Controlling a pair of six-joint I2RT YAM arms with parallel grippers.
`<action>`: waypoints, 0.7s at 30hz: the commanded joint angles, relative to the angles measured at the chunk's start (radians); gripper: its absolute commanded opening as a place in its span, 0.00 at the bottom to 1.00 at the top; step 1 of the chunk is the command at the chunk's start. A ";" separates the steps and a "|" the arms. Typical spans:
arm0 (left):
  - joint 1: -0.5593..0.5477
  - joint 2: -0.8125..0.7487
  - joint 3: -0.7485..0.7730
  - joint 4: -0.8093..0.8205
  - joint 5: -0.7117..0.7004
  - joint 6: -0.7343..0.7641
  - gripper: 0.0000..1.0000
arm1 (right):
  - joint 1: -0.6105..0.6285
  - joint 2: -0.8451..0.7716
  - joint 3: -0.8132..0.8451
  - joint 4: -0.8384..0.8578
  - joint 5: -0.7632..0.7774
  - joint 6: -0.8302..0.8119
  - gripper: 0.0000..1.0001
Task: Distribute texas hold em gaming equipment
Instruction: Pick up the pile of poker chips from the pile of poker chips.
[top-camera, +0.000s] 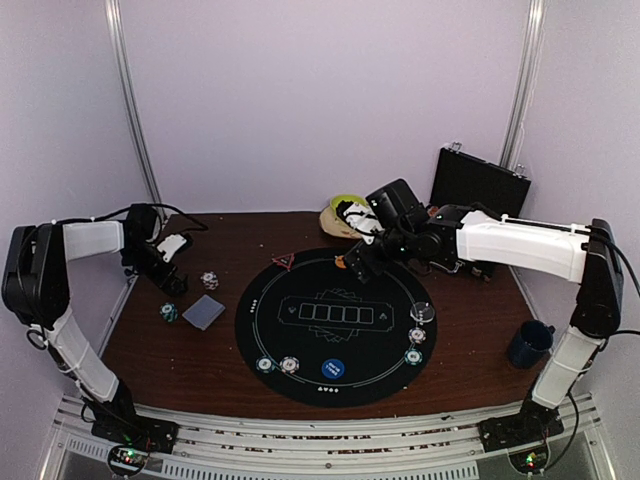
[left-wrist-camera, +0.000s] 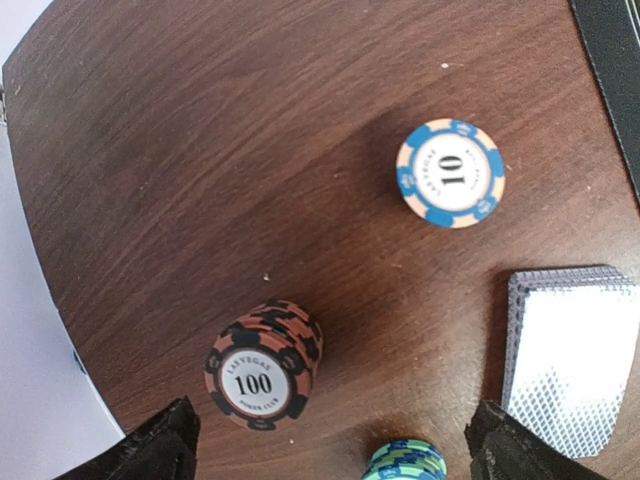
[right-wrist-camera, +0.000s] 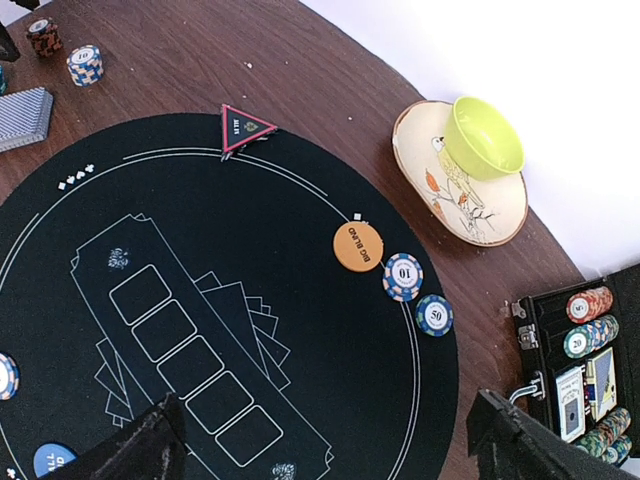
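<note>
My left gripper (left-wrist-camera: 330, 452) hangs open over the bare wood, its fingers (left-wrist-camera: 160, 450) well apart. Between them, below, stand a black-and-orange 100 chip stack (left-wrist-camera: 262, 367) and a green-blue chip stack (left-wrist-camera: 405, 462). A blue 10 chip stack (left-wrist-camera: 450, 173) and the deck of cards (left-wrist-camera: 570, 357) lie close by. My right gripper (right-wrist-camera: 330, 450) is open above the round black mat (right-wrist-camera: 300, 330). Near the mat's edge lie an orange disc (right-wrist-camera: 358, 246), a 10 chip (right-wrist-camera: 403, 277) and a 50 chip (right-wrist-camera: 434, 315). The red triangle marker (right-wrist-camera: 243, 127) rests on the rim.
A green bowl (top-camera: 345, 205) on its plate sits behind the mat. An open black case (right-wrist-camera: 585, 370) holding more chips is at the right, and a dark blue mug (top-camera: 528, 343) stands front right. More chips and a blue disc (top-camera: 333, 369) line the mat's near edge.
</note>
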 joint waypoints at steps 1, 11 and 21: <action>0.045 0.052 0.061 -0.019 0.032 -0.025 0.95 | 0.002 -0.029 -0.015 0.034 0.031 -0.009 1.00; 0.065 0.138 0.141 -0.054 0.054 -0.028 0.89 | 0.003 -0.028 -0.015 0.032 0.027 -0.011 1.00; 0.071 0.165 0.159 -0.064 0.068 -0.030 0.77 | 0.005 -0.030 -0.022 0.037 0.030 -0.011 1.00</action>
